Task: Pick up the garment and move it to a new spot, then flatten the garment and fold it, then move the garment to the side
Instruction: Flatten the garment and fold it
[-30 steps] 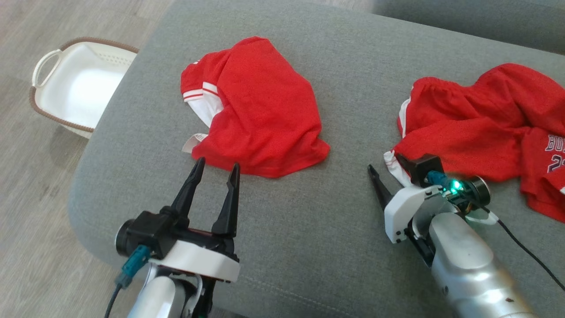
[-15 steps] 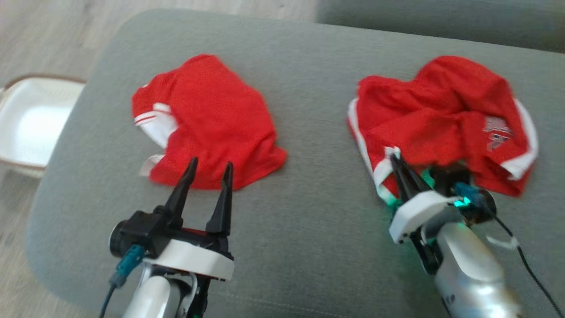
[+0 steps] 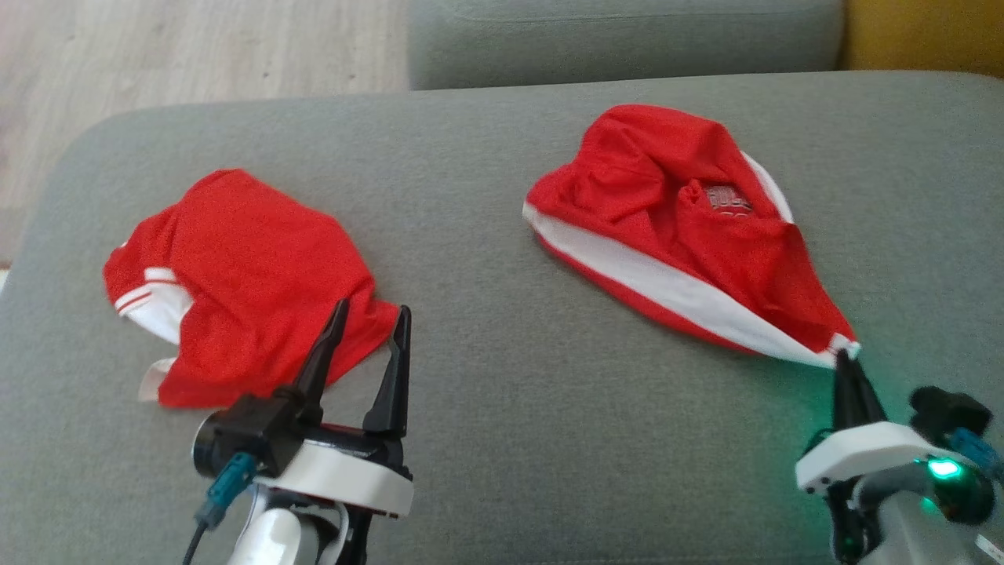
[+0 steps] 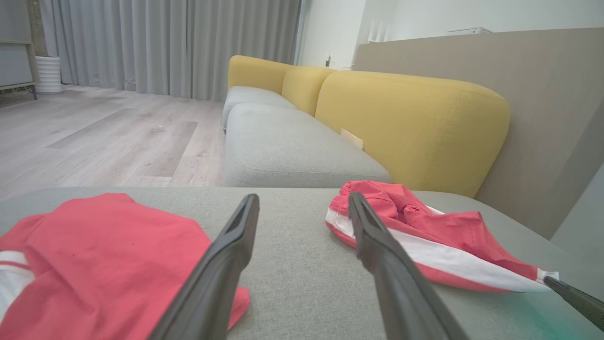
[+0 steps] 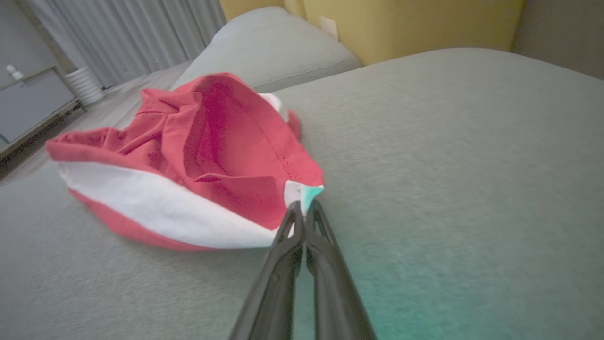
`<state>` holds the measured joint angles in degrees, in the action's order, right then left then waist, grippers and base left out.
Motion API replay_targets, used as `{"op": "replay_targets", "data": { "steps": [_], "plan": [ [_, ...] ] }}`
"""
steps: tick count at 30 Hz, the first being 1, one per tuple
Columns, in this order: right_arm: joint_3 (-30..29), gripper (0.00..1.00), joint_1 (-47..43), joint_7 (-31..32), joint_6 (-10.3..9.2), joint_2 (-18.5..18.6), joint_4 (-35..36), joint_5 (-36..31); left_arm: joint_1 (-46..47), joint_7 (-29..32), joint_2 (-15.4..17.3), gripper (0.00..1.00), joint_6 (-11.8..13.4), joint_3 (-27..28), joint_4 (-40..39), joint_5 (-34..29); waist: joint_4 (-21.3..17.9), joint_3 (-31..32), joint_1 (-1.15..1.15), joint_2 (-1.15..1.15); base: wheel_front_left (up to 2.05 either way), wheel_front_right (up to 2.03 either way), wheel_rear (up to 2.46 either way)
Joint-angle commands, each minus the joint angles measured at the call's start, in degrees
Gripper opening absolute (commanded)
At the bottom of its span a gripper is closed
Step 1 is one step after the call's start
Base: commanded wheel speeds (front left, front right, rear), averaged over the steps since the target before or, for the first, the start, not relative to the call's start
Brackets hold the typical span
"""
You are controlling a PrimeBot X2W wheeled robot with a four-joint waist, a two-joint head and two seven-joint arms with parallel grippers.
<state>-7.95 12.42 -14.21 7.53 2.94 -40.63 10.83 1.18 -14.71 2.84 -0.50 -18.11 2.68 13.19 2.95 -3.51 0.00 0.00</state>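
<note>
Right gripper [image 3: 845, 361] clamps the garment's [image 3: 674, 227] corner, cloth trailing ahead-left; left gripper [image 3: 373, 308] is spread wide, holding nothing.

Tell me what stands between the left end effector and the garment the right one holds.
Nothing visible. Only bare cushion lies between the open left end effector and the garment, whose corner the right end effector pinches. The second garment lies left of that path.
</note>
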Motion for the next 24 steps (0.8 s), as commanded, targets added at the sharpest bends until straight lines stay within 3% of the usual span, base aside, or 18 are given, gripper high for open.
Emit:
{"op": "replay_targets", "data": {
  "steps": [1, 10, 24],
  "plan": [
    [-0.3, 0.00, 1.6, -0.8, -0.04, -0.1, 1.2, 0.4, 1.3, -0.3, 0.0, 1.00, 0.1, 1.6, -2.0, -0.6, -1.4, 0.7, 0.00, 0.00, 0.00, 0.00, 0.00],
    [-11.4, 0.00, 3.9, -0.8, -0.04, -0.1, -1.5, -3.8, 1.2, -0.3, 0.0, 1.00, -0.6, 1.1, -1.7, -1.3, -2.3, 0.7, 0.00, 0.00, 0.00, 0.00, 0.00],
    [-20.3, 0.00, 6.4, -0.8, -0.04, -0.1, -3.4, -10.8, 1.2, -0.3, 0.0, 1.00, -0.6, 0.8, -1.6, -1.4, -2.8, 0.3, 0.00, 0.00, 0.00, 0.00, 0.00]
  ]
}}
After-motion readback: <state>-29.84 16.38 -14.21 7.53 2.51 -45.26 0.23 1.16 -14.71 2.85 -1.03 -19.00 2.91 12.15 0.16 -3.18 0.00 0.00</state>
